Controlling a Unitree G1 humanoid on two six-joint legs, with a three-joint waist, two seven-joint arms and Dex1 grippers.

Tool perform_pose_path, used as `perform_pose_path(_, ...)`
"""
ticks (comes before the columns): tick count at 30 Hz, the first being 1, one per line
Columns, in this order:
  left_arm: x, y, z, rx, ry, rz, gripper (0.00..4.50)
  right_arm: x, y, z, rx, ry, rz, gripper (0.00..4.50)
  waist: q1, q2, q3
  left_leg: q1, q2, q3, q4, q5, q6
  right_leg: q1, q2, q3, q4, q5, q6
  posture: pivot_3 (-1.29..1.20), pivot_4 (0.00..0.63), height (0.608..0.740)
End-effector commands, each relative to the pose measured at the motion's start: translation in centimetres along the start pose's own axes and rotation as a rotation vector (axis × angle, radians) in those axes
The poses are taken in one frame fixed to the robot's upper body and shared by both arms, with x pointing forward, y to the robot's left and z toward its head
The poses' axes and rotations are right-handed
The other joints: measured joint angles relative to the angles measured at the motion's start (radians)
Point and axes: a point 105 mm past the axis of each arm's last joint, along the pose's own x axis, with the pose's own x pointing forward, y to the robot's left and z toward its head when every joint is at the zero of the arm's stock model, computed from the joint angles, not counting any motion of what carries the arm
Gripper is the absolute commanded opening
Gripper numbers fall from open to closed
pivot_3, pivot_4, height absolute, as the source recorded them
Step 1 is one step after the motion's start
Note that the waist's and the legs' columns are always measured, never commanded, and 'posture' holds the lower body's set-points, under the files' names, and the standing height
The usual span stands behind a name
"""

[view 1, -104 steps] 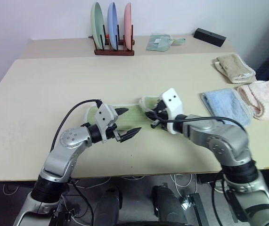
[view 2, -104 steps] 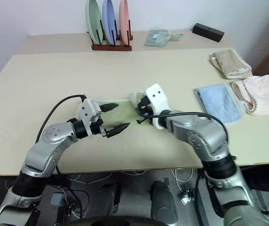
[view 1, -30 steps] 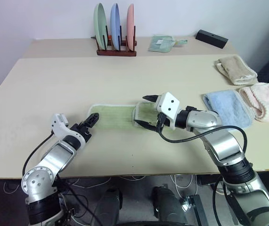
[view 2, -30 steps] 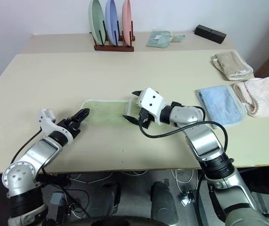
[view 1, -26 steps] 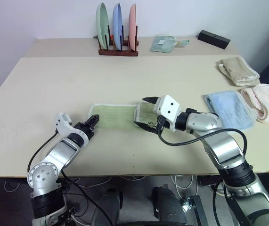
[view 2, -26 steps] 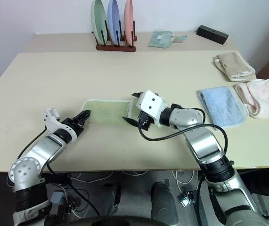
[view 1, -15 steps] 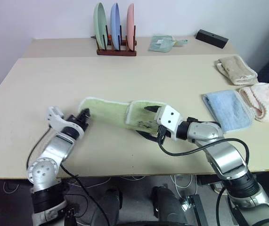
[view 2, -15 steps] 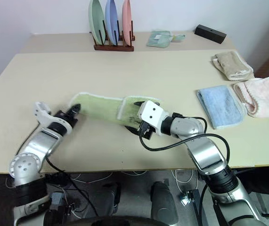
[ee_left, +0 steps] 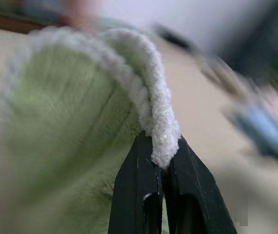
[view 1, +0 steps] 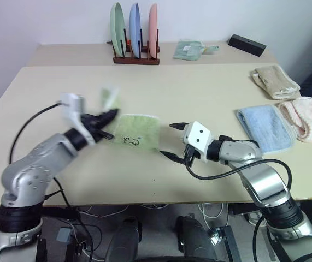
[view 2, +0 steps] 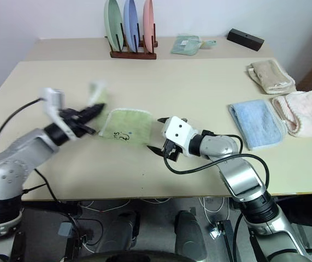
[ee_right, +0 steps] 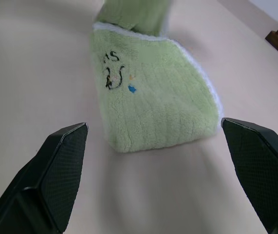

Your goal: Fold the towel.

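The towel (view 1: pixel 136 132) is light green with white edging and a small dark mark, and it lies doubled over mid-table. One end of it is lifted off the table in my left gripper (view 1: pixel 111 115), which is shut on the white edging. In the left wrist view the gripper (ee_left: pixel 160 148) has its black fingertips pinching that rolled edge. My right gripper (view 1: pixel 170 140) stands open just right of the towel, near its folded edge. From the right wrist the towel (ee_right: pixel 148 97) lies ahead of that gripper's spread fingers (ee_right: pixel 63 165), which touch nothing.
A wooden rack with three plates (view 1: pixel 135 33) stands at the back, with a small green cloth (view 1: pixel 188 49) and a black box (view 1: pixel 247 43) beside it. Folded blue (view 1: pixel 262 126), pink (view 1: pixel 308 115) and beige (view 1: pixel 276 81) towels lie at the right.
My left gripper shut on the towel's left end, lifted it and began to carry it right toward the rest. The right gripper stayed open and now sits just off the towel's right edge.
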Motion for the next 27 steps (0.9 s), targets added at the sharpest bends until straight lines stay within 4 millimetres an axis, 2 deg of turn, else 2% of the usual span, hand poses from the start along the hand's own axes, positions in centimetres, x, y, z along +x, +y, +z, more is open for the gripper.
perform_pose_path(1,1.3,-1.2,-2.0,0.089,0.085,-0.059,0.03,-0.1,-0.3,0.6,-0.024,-0.023,-0.025,4.5,-0.014,0.0,0.0,0.0,0.0,0.0,0.0,0.0,0.0,0.0,0.0,0.0,0.0,0.0,0.0,0.0,0.15,0.74)
perform_pose_path(5,2.1,-1.4,-3.9,0.086,0.159,-0.076,0.03,-0.4,-0.6,0.3,-0.019,-0.011,-0.049,4.5,-0.022,0.0,0.0,0.0,0.001,-0.001,-0.002,0.0,0.0,-0.002,0.0,0.0,0.002,0.0,0.0,0.0,0.15,0.74)
perform_pose_path(9,2.5,-0.9,-4.4,0.091,0.19,-0.061,0.03,-0.6,-0.4,0.1,-0.015,-0.004,-0.059,4.5,-0.018,0.0,0.0,0.0,0.001,-0.001,-0.001,0.0,0.0,-0.002,0.0,0.0,0.002,0.0,0.001,0.0,0.15,0.74)
perform_pose_path(12,2.3,-0.7,-4.4,0.089,0.197,-0.063,0.92,-0.5,-0.4,0.0,-0.013,-0.005,-0.061,4.5,-0.018,0.0,0.0,0.0,0.001,-0.001,-0.001,0.0,0.0,-0.002,0.0,0.0,0.002,0.0,0.001,0.0,0.15,0.74)
perform_pose_path(16,1.5,-0.1,-3.5,0.077,0.164,-0.046,2.86,-0.3,-0.6,0.0,-0.013,-0.008,-0.064,4.5,-0.018,0.0,0.0,0.0,0.001,-0.001,-0.001,0.0,0.0,-0.002,0.0,0.0,0.002,0.0,0.001,0.0,0.15,0.74)
perform_pose_path(19,-0.2,0.9,-1.8,0.059,0.097,-0.024,4.33,-0.4,-1.1,0.2,0.001,-0.019,-0.087,4.5,-0.022,0.0,0.0,0.0,0.001,-0.001,-0.001,0.0,0.0,-0.002,0.0,0.0,0.002,0.0,0.001,0.0,0.15,0.74)
perform_pose_path(20,-0.7,1.2,-1.3,0.054,0.075,-0.013,4.33,-0.4,-1.3,0.4,0.014,-0.03,-0.094,4.5,-0.022,0.0,0.0,0.0,0.001,-0.001,-0.001,0.0,0.0,-0.002,0.0,0.0,0.002,0.0,0.001,0.0,0.15,0.74)
perform_pose_path(23,-2.5,2.4,0.5,0.0,-0.005,0.019,4.37,-0.4,-2.0,1.2,0.062,-0.072,-0.114,3.69,-0.021,0.0,0.0,0.0,0.001,-0.001,-0.001,0.0,0.0,-0.002,0.0,0.0,0.002,0.0,0.001,0.0,0.15,0.74)
perform_pose_path(26,-4.2,4.4,2.4,-0.015,-0.091,0.1,3.49,-0.2,-2.6,2.7,0.112,-0.139,-0.125,2.2,-0.02,0.0,0.0,0.0,0.001,-0.001,-0.001,0.0,0.0,-0.002,0.0,0.0,0.002,0.0,0.001,0.0,0.15,0.74)
perform_pose_path(27,-4.4,5.0,2.8,-0.011,-0.106,0.125,3.02,0.0,-2.9,3.3,0.129,-0.166,-0.13,1.7,-0.02,0.0,0.0,0.0,0.001,-0.001,-0.001,0.0,0.0,-0.002,0.0,0.0,0.002,0.0,0.001,0.0,0.15,0.74)
